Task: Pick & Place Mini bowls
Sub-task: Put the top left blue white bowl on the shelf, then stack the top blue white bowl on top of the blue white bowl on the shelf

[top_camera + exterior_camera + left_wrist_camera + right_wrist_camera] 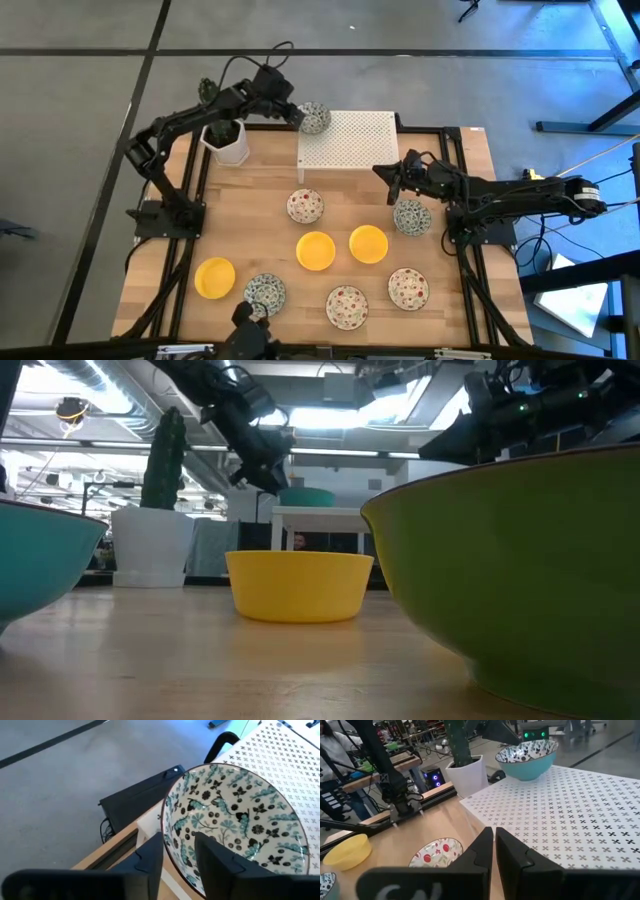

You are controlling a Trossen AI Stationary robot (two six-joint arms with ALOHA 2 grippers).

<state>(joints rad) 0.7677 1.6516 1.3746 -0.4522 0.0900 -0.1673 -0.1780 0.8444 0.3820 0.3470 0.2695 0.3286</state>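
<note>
Letting go of a teal-speckled bowl (315, 117) by its rim, my left gripper (297, 114) sat at the far left corner of the white perforated rack (352, 140). In the left wrist view its fingers (150, 857) were opening around the bowl's (232, 822) edge, one inside and one outside. From the right wrist view the bowl (527, 759) looked level at the rack's (570, 800) far corner; whether it touched the surface I could not tell. The white pot with the cactus (226, 138) stood just beside the rack, under my left arm.

My right gripper (392, 180) was off the rack's near right corner, above the table (250, 225), and its own camera showed the jaws pressed together with nothing in them (493, 851). A second teal-speckled bowl (411, 216) lay on the wood just beside that arm.

Out on the table I counted the rest: a red-floral bowl (305, 207) just in front of the rack, two yellow bowls (316, 250) (368, 243) side by side in the middle, a third yellow one (214, 277) near the front left, another teal-speckled bowl (265, 292) next to it, and two more red-floral bowls (347, 306) (408, 288) along the front right. All of them sat upright and apart from one another.

At table height a yellow bowl (298, 584) stood centre frame, with the rack (320, 515) behind it and my left gripper (262, 460) up above.
</note>
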